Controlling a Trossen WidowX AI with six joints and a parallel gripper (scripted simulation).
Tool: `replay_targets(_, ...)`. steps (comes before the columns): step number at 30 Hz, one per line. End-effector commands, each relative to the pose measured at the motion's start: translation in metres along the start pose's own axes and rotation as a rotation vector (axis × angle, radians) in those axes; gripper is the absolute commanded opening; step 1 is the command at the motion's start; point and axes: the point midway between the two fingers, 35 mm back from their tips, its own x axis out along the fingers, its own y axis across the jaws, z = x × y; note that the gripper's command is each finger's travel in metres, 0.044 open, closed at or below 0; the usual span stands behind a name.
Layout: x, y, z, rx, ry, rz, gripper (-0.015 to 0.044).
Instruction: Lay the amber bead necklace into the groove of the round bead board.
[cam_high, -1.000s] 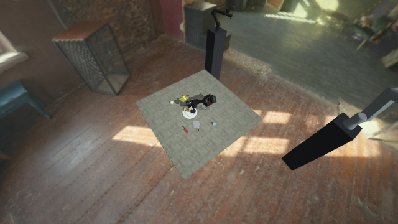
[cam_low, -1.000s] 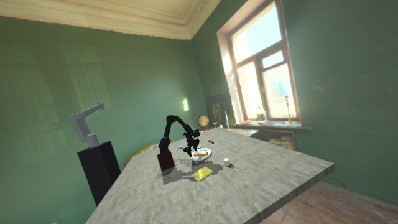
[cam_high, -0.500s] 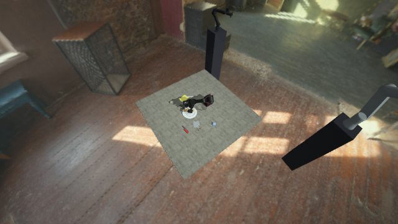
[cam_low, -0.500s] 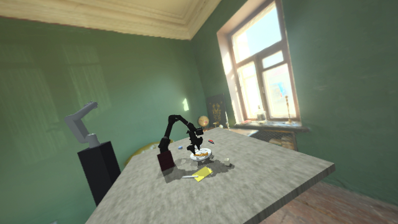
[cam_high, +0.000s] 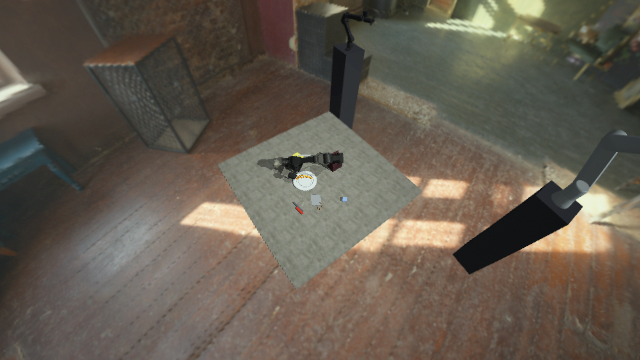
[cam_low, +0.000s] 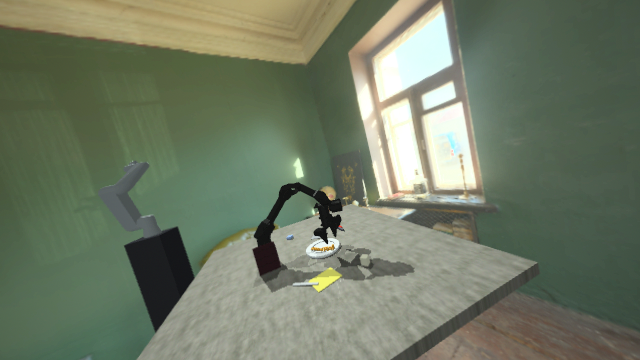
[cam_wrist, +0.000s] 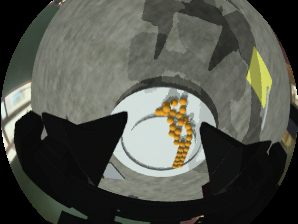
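Note:
The round white bead board (cam_high: 305, 189) (cam_low: 322, 257) (cam_wrist: 145, 102) lies flat on the table. The amber bead necklace (cam_high: 304, 176) (cam_low: 322, 248) (cam_wrist: 178, 132) lies on it, bunched into a narrow double strand across the right half in the wrist view. Its lower end is at the bottom of the groove and a few beads spread left near the groove's top; the left part of the groove is bare. My gripper (cam_high: 295, 171) (cam_low: 327, 236) (cam_wrist: 165, 121) is open and empty above the board, its fingers on both sides of the necklace in the wrist view.
A yellow sheet (cam_high: 297, 154) (cam_low: 326, 279) (cam_wrist: 259, 79) lies near the board with a pale stick (cam_low: 305, 284) (cam_wrist: 265, 107). A white cube (cam_low: 365, 259), a grey square (cam_high: 316, 200), a red-handled tool (cam_high: 299, 210) and a blue block (cam_high: 344, 199) (cam_low: 290, 237) are also on the table.

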Motion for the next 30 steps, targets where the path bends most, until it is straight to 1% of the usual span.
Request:
replay_targets(1, 0.002, -0.001, 0.004, 0.019, 0.004, -0.008, 0.0380)
replay_targets(5, 0.016, -0.001, 0.004, 0.019, 0.005, -0.008, 0.0380)
replay_targets(6, 0.016, -0.001, 0.004, 0.019, 0.005, -0.008, 0.0380)
replay_targets(7, 0.008, 0.001, 0.004, 0.008, -0.003, -0.003, 0.0380)
replay_targets(10, 0.009, 0.001, 0.004, 0.008, -0.003, -0.004, 0.0380)
replay_targets(30, 0.040, -0.001, 0.004, 0.019, 0.006, -0.007, 0.0380)
